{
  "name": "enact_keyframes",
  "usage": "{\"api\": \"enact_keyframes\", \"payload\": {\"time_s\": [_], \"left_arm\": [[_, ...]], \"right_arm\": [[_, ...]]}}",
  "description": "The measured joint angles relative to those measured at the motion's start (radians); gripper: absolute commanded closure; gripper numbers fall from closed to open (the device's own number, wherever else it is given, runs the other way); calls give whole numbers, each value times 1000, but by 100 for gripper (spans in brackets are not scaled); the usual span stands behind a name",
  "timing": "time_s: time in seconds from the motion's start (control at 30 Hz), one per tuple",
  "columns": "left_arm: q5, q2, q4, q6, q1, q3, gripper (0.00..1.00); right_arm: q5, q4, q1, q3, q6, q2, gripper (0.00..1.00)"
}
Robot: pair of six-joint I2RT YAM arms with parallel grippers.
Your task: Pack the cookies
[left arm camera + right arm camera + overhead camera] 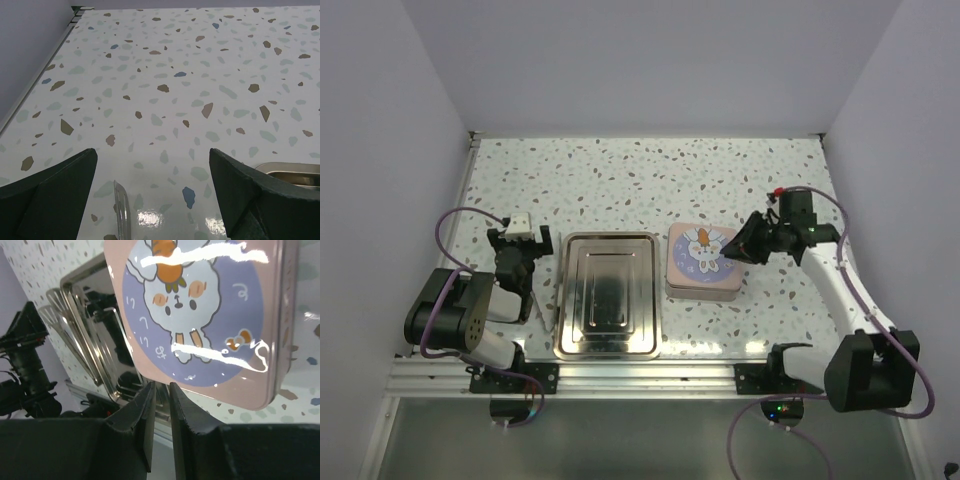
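Right wrist: tin [200, 315] just beyond fingers [135, 422]

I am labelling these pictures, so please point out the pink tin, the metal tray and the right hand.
pink tin [703, 262]: top external view, middle of its rabbit lid.
metal tray [608, 296]: top external view, its bare floor.
right hand [161, 385]: right wrist view, midway between its fingertips.

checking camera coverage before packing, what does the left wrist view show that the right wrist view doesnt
Only left wrist: the open span of the left gripper, over the speckled table. Only right wrist: the pink bunny tin, lid closed, the right gripper, all but shut, and part of the left arm. Both: the metal tray and the table. Neither shows cookies.
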Motion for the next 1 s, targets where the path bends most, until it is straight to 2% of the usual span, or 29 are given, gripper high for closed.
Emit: {"api": "enact_keyframes", "payload": {"time_s": [0.17,0.63,1.0], "left_arm": [[0,0,0,0,0,0,0],[0,0,0,0,0,0,0],[0,0,0,0,0,0,0]], "right_arm": [[-2,59,85,-78,59,25,80],[10,116,83,-200,81,57,83],[9,119,83,-214,73,57,84]]}}
